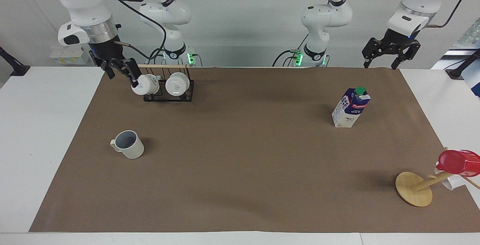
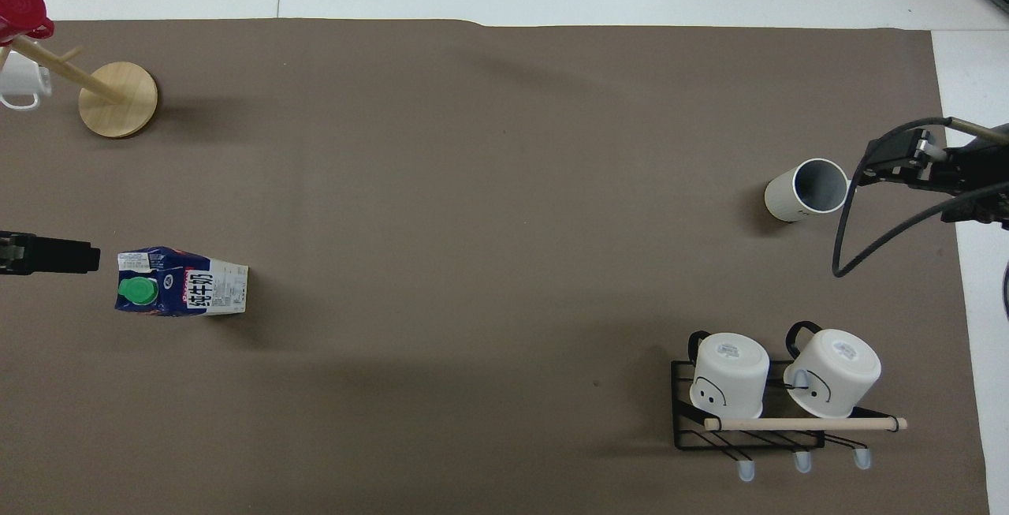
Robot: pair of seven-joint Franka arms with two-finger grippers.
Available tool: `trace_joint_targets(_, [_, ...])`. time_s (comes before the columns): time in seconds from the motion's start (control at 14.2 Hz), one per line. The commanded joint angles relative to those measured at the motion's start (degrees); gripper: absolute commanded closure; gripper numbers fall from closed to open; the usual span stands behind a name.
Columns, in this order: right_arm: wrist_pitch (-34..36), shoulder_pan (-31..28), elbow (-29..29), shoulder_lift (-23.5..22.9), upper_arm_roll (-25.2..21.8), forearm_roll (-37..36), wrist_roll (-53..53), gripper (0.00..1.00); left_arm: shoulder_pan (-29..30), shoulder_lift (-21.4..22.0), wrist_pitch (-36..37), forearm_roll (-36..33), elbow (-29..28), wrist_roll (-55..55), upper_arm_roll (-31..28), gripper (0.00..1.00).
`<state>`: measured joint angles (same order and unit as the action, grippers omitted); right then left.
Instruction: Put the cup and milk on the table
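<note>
The pale grey-beige cup (image 1: 129, 145) stands upright on the brown mat (image 1: 240, 155) of the white table (image 1: 37, 125), toward the right arm's end; it also shows in the overhead view (image 2: 808, 188). The milk carton (image 1: 350, 108) stands upright on the mat toward the left arm's end, green cap up (image 2: 181, 292). My right gripper (image 1: 122, 73) hangs open and empty in the air, apart from the cup, over the mat's edge beside it (image 2: 895, 162). My left gripper (image 1: 379, 64) hangs open and empty above the mat's edge beside the milk (image 2: 55, 255).
A black wire rack (image 1: 168, 95) with two white mugs (image 2: 729, 373) lying on it sits nearer to the robots than the cup. A wooden mug tree (image 1: 414, 188) with a red cup (image 1: 459, 162) and a white mug (image 2: 20, 85) stands at the left arm's end.
</note>
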<state>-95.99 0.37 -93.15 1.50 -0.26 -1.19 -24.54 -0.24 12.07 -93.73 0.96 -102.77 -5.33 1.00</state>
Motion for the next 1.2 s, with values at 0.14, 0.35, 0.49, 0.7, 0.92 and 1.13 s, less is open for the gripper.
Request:
trace_joint_targets(0.14, [0.5, -0.7, 0.5, -0.4, 0.3, 0.3, 0.4, 0.0, 2.5, -0.1, 1.4, -1.2, 1.1, -0.1, -0.5, 0.0])
trace_joint_targets(0.35, [0.5, -0.7, 0.5, -0.4, 0.3, 0.3, 0.4, 0.0, 2.4, -0.1, 1.4, -1.2, 1.1, -0.2, -0.4, 0.0])
trace_joint_targets(0.49, [0.4, -0.8, 0.5, -0.4, 0.3, 0.3, 0.5, 0.0, 2.2, -0.1, 1.4, -1.2, 1.1, -0.2, -0.4, 0.0])
trace_joint_targets(0.7, [0.1, -1.9, 0.5, -0.4, 0.3, 1.0, 1.9, 0.0, 1.9, -0.2, 2.0, -1.2, 1.1, 0.1, -0.4, 0.0])
trace_joint_targets(0.92, [-1.0, -2.1, 0.5, -0.4, 0.3, 1.0, 2.7, 0.0, 1.8, -0.1, 2.1, -1.2, 1.2, 0.1, -0.4, 0.0])
trace_joint_targets(1.13, [-3.2, -2.2, -1.0, -0.4, 0.3, 1.0, 3.1, 0.0, 2.0, -0.2, 2.1, -1.2, 1.2, 0.2, -0.4, 0.0])
